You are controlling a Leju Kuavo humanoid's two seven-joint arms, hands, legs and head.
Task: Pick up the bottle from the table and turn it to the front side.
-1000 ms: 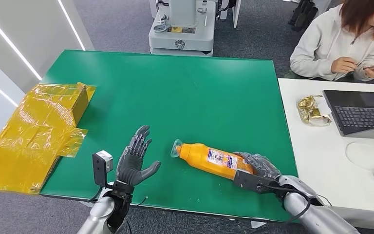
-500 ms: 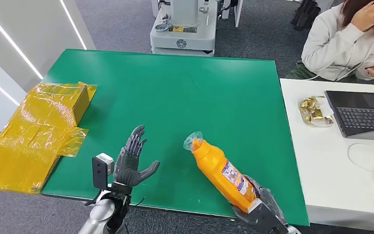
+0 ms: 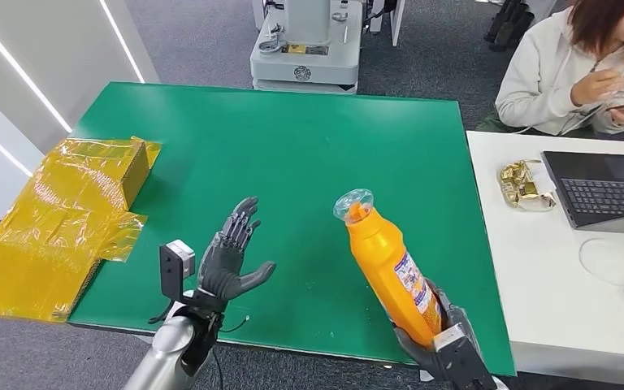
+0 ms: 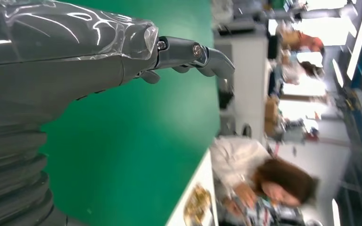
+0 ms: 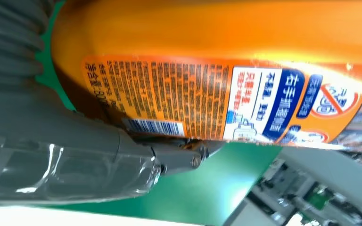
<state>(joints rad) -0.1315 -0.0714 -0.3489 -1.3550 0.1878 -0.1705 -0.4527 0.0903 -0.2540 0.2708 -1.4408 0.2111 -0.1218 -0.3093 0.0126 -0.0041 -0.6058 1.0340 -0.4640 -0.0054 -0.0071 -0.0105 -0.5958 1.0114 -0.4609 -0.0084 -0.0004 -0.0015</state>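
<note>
1. Nearest the robot, the right hand (image 3: 443, 341) gripped the orange plastic bottle with the clear cap (image 3: 386, 264) by its base, fingers (image 3: 455, 317) wrapped round the bottom. That low grip left the printed label free to be read.
2. The bottle was off the green bench (image 3: 292, 146) and tilted, cap up and leaning away from the robot. In the right wrist view the barcode and small-print panel (image 5: 155, 101) faced the palm, so I judged the front not yet squared up.
3. Beside it, well apart, the left hand (image 3: 229, 258) hovered over the bench edge, fingers spread, palm toward the bottle and holding nothing, likely ready to help with the turn.
4. Further left lay a crumpled yellow plastic-wrapped box (image 3: 65, 211).
5. Farthest off, a seated person (image 3: 577, 73) worked by a laptop (image 3: 605, 187) at the white side desk (image 3: 552, 268).
</note>
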